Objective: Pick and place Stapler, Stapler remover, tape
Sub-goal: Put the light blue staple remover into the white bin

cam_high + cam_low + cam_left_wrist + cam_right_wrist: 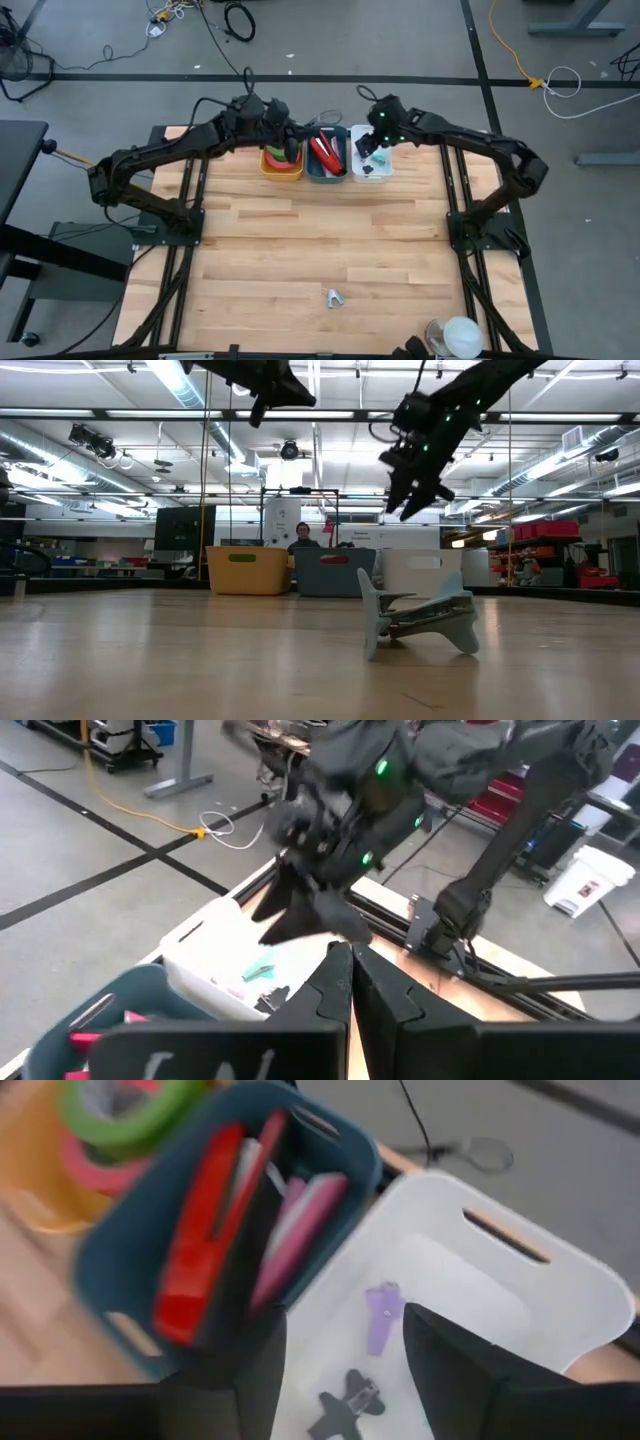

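Three bins stand side by side at the worktop's [320, 250] far edge: a yellow bin [281, 164], a teal bin [327, 160] and a white bin [371, 166]. You have tape rolls in the yellow bin, one green roll [130, 1108] lying on a pinkish-red roll [95, 1168]; a third cannot be made out. In the teal bin you can count one red stapler [195, 1240] and one pink stapler [295, 1230]. The white bin holds a purple stapler remover [383, 1316], a dark stapler remover [350, 1400] and a pale green stapler remover [258, 969]. One more grey-green stapler remover [334, 296] lies alone on the near worktop, well apart from both sets of fingers.

Your right gripper [340, 1380] hangs above the white bin, pointing down, its fingers apart and empty, the purple and dark removers below and between them. Your left gripper [350, 1005] reaches over the yellow bin, raised, its fingers pressed together on nothing; the teal bin lies just beyond their tips. A person [302, 538] sits behind the bins.
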You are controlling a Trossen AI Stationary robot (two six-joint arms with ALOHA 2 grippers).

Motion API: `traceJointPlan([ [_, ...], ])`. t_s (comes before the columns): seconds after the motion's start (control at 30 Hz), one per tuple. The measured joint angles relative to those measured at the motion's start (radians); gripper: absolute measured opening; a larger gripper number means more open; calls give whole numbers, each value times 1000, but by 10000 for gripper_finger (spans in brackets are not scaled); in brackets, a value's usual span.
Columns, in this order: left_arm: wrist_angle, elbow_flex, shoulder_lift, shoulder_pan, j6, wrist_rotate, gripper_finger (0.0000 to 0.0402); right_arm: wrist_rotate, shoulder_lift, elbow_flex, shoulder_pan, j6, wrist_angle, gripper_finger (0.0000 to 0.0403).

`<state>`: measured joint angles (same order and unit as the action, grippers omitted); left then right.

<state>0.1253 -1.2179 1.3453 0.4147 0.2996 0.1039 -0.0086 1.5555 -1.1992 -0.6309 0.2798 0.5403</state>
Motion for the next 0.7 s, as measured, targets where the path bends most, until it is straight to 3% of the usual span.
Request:
traceJointPlan([
  [0.37,-1,0,0,-106,-53,6,11,0,-253,0,112,-79,84,170],
  [0.7,-1,0,0,-237,-116,6,10,0,-382,0,251,-127,136,164],
])
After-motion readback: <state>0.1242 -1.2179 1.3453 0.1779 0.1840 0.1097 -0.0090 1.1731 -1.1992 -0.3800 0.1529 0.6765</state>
